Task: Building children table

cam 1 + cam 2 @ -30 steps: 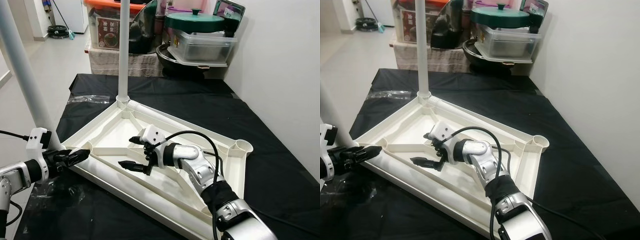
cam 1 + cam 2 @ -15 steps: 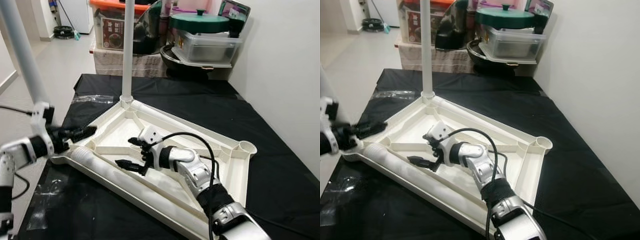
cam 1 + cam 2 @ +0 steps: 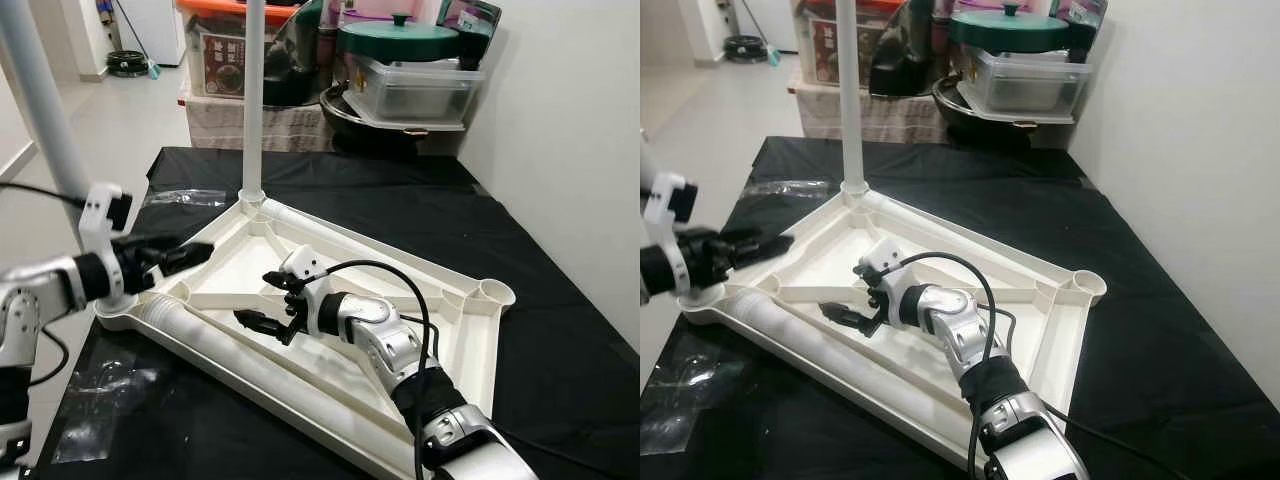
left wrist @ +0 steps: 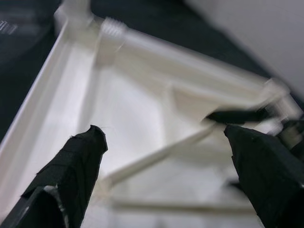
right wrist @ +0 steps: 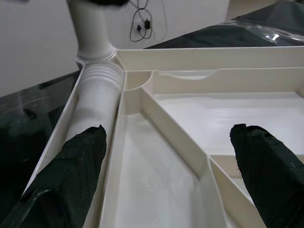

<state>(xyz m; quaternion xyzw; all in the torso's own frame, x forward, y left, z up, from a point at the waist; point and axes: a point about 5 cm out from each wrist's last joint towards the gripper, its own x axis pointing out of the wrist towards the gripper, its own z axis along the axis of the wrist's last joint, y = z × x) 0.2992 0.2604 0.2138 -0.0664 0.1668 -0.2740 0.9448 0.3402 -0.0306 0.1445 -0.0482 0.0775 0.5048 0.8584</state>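
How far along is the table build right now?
Done: two legs stand in the upturned tabletop: far leg, left leg. A third leg lies along the near edge. In hand: nothing; left hand and right hand hover open. Left: the right corner socket is empty.

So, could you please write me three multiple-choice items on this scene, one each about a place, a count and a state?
1. Where is the right hand?
A. over the inside of the upturned white tabletop
B. on the green pot lid
C. on the floor

2. How many white legs stand upright in the tabletop's corners?
A. none
B. two
C. four

3. How are the left hand's fingers?
A. shut on a leg
B. open, holding nothing
C. shut on a plastic bag

Answers: 1 A, it hovers above the ribs inside the tabletop. 2 B, one stands at the far corner, one at the left corner. 3 B, the left wrist view shows the fingers spread with only tabletop between.
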